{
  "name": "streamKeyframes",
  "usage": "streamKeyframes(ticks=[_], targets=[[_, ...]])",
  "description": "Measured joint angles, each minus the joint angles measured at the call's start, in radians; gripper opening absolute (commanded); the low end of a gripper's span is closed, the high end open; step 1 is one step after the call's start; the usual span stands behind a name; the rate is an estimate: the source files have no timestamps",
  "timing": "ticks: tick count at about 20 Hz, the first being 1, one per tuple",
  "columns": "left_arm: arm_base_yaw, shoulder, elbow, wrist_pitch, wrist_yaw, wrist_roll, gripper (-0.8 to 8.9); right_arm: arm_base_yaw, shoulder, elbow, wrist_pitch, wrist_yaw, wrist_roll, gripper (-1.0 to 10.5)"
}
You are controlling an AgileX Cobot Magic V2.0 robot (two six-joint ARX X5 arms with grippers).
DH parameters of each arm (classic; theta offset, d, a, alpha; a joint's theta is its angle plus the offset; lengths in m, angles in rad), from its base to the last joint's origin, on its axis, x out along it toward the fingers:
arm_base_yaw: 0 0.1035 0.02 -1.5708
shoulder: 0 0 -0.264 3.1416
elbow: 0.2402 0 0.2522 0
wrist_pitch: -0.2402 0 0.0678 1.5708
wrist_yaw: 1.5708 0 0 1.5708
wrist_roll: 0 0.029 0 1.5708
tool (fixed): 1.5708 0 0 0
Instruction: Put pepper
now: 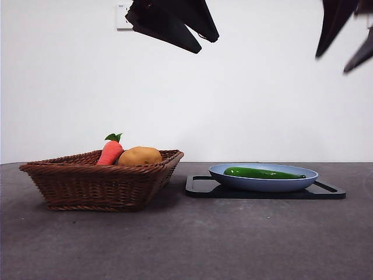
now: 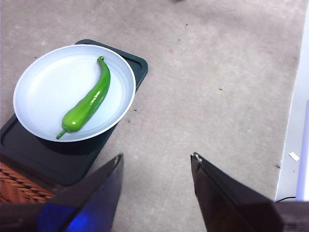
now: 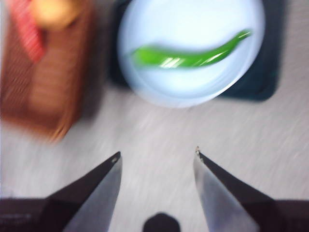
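the grey desk (image 1: 186,245) lies bare in the foreground of the front view. further back on one side sits a brown wicker basket (image 1: 99,184) holding an orange-red carrot (image 1: 110,153) with green leaves and a round yellow-brown potato (image 1: 140,156), the two just beside each other. next to the basket, close but apart from it, a black tray (image 1: 201,188) carries a blue plate (image 1: 263,182).

the pepper (image 1: 262,173) lies lengthwise inside the plate, resting on its floor and touching nothing else; the left wrist view shows it (image 2: 88,102) stretched across the middle of the plate with its stem toward the rim.

both arms hang high above the desk, well clear of everything. the left gripper (image 2: 157,166) has its jaws apart and holds nothing; it looks down on bare desk beside the tray. the right gripper (image 3: 157,159) is also spread and empty, facing the plate and basket from above, though that view is blurred.

judging by the layout, if the pepper's goal is the plate, the task looks finished, with nothing left but the arms resting. if it is meant for the basket, the pick-up has not begun.
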Motion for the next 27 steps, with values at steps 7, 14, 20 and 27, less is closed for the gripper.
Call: streamKeyframes(ticks=[7,14,20,27], targets=[[0.000,0.000,0.000,-0.007,0.000,-0.023,0.08,0.098,-0.104,0.000,-0.151,0.000,-0.118,0.1],[0.000,0.000,0.000,-0.007,0.000,-0.026,0.08,0.073,-0.103,0.000,-0.117,0.001,-0.069,0.1],[0.000,0.000,0.000,0.037,0.000,-0.026,0.08,0.009,-0.103,0.000,-0.116,0.002,-0.064,0.1],[0.034,0.000,0.000,0.163,-0.107,-0.028,0.08,-0.050,-0.103,0.000,-0.115,0.002,-0.064,0.1]])
